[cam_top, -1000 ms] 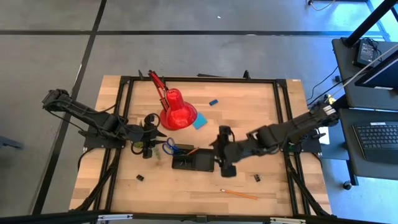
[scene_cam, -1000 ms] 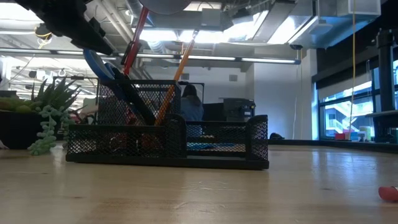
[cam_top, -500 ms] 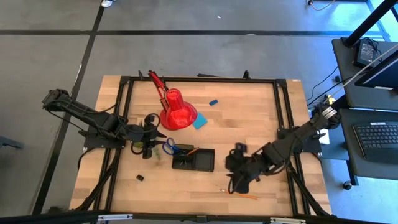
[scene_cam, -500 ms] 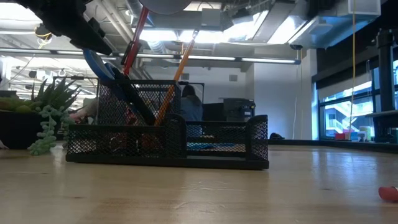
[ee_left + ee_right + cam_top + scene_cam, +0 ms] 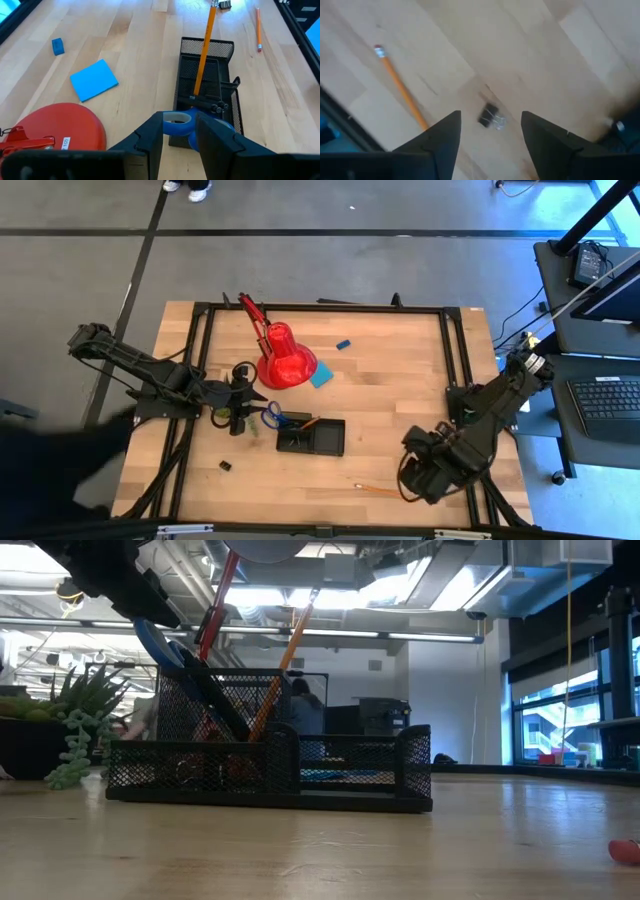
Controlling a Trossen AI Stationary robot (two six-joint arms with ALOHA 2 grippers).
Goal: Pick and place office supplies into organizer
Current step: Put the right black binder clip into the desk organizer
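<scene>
The black mesh organizer (image 5: 312,438) (image 5: 270,766) holds an orange pencil (image 5: 203,50) and the blue-handled scissors (image 5: 271,415), which stand slanted in its tall cup. My left gripper (image 5: 246,408) (image 5: 178,119) is at the scissors' handle end and shut on it. My right gripper (image 5: 415,476) (image 5: 490,116) is open near the table's near right corner, above a black binder clip (image 5: 489,117) that lies on the wood between its fingers. A second orange pencil (image 5: 386,491) (image 5: 401,86) lies next to it. Apart from them lie a light-blue note pad (image 5: 321,376), a blue eraser (image 5: 343,344) and another clip (image 5: 225,466). My left gripper has the scissors by a blue handle ring (image 5: 176,126), pinched between its two fingers, one on each outer side of the ring. It comes from the table's left, slanting down. The scissors lean toward it, with their blades down inside the organizer's cup (image 5: 210,107).
The red desk lamp (image 5: 285,356) stands just beyond my left gripper, and a small green plant (image 5: 70,725) sits beside the organizer. A dark blurred shape (image 5: 50,475) covers the picture's lower left, off the table's near left corner. Bare wood lies across the table's far right.
My right arm has swung away from the organizer's right side toward the table's near right corner, and its gripper now stands over the binder clip and beside the loose pencil. A dark blurred shape has come in at the near left.
</scene>
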